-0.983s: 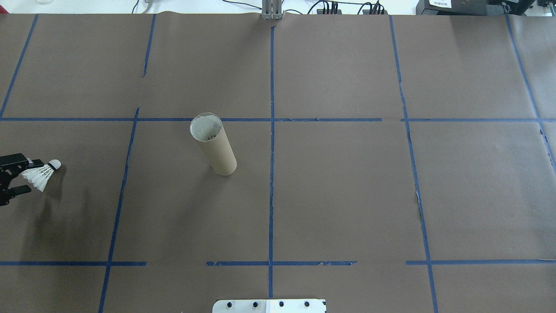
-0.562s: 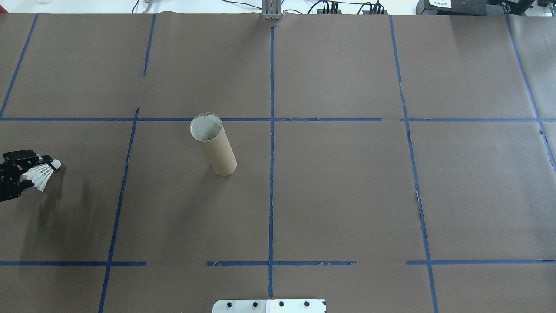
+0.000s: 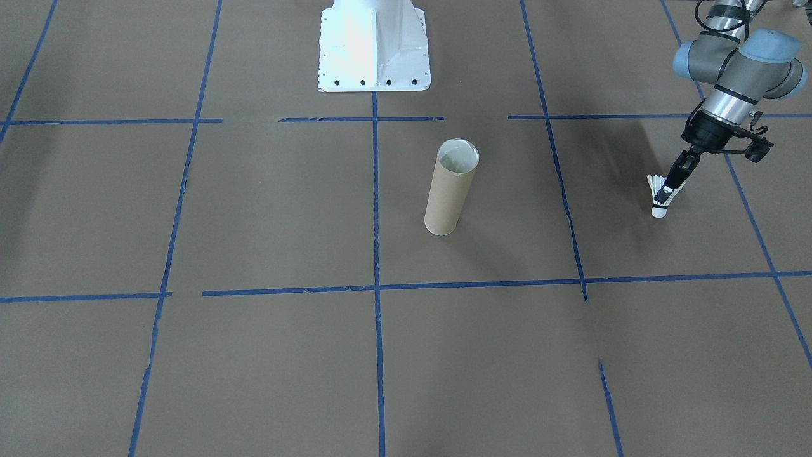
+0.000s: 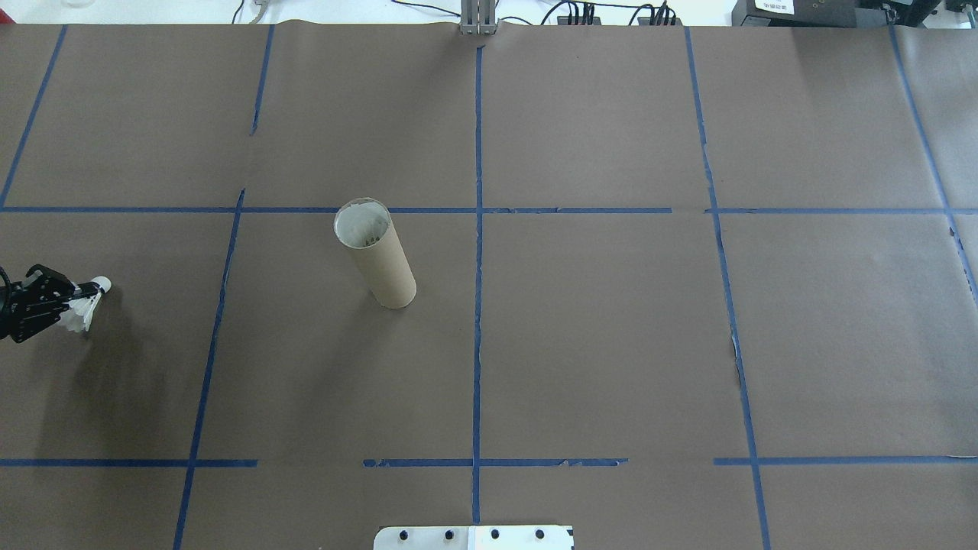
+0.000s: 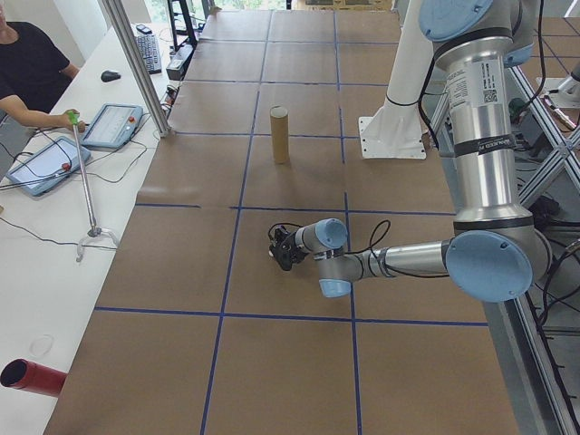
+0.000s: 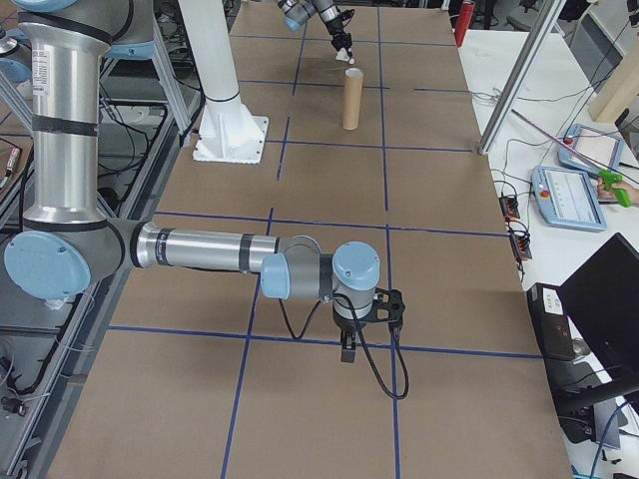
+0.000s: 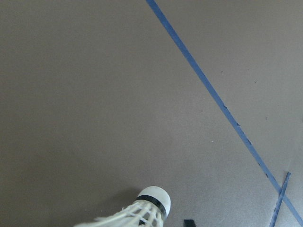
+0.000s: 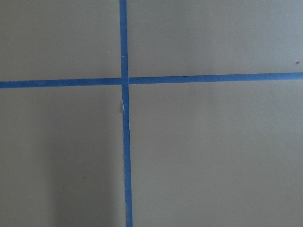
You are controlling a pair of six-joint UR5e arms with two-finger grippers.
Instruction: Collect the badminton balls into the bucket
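Shuttlecock (image 4: 88, 300) pinched by the skirt in left jaws (image 3: 671, 184), cork down, near the desk's (image 4: 611, 344) left edge, well apart from tube (image 4: 376, 260). Best lifted clear, carried over the open rim, lowered cork-first. Since earlier: jaws narrowed onto the feathers, skirt squeezed. Right jaws (image 6: 348, 348): cannot tell.

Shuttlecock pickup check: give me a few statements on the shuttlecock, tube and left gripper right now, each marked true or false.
1. The left gripper is shut on the shuttlecock. True.
2. The shuttlecock is already inside the tube. False: it is held well off to one side of it.
3. The tube stands upright. True.
4. The shuttlecock's cork tip points up. False: in the front-facing view it points down.
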